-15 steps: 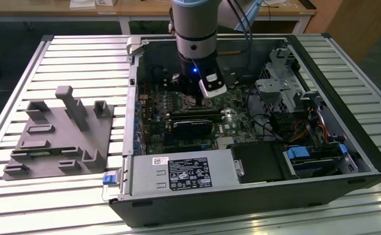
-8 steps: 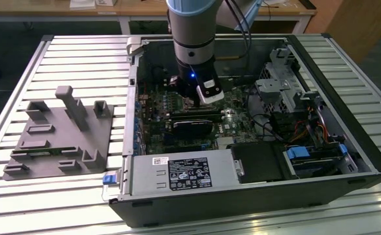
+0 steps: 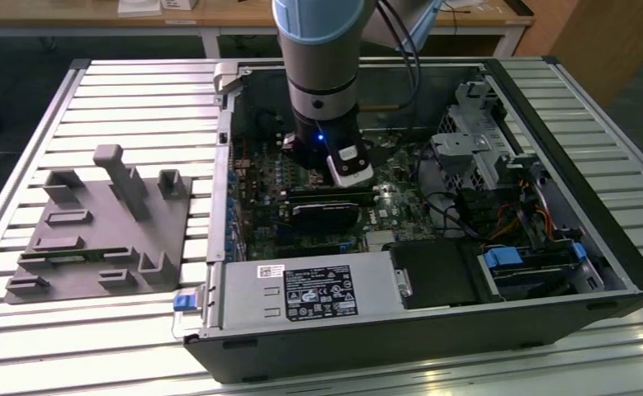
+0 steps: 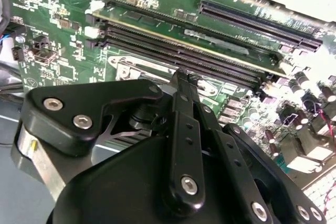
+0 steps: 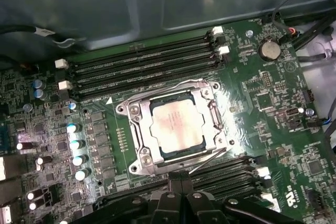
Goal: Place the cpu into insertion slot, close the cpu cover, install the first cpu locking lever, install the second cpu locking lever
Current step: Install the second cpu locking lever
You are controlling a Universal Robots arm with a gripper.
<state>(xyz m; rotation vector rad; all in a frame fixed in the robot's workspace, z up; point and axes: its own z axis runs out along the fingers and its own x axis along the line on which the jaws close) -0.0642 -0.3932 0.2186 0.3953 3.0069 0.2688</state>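
cpu (image 5: 176, 128): you see a flat square chip, dull silvery-tan top, seated level in the socket between the memory slot banks.
cpu cover (image 5: 137, 129): your silvery frame lies closed flat around the chip, which shows through its window.
locking lever (image 5: 209, 160): thin wire, angled off the cover's edge.

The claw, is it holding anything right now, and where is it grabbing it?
Nothing seems held. The claw has its fingers pressed together just beside the socket, where the cpu already sits under the closed cpu cover.
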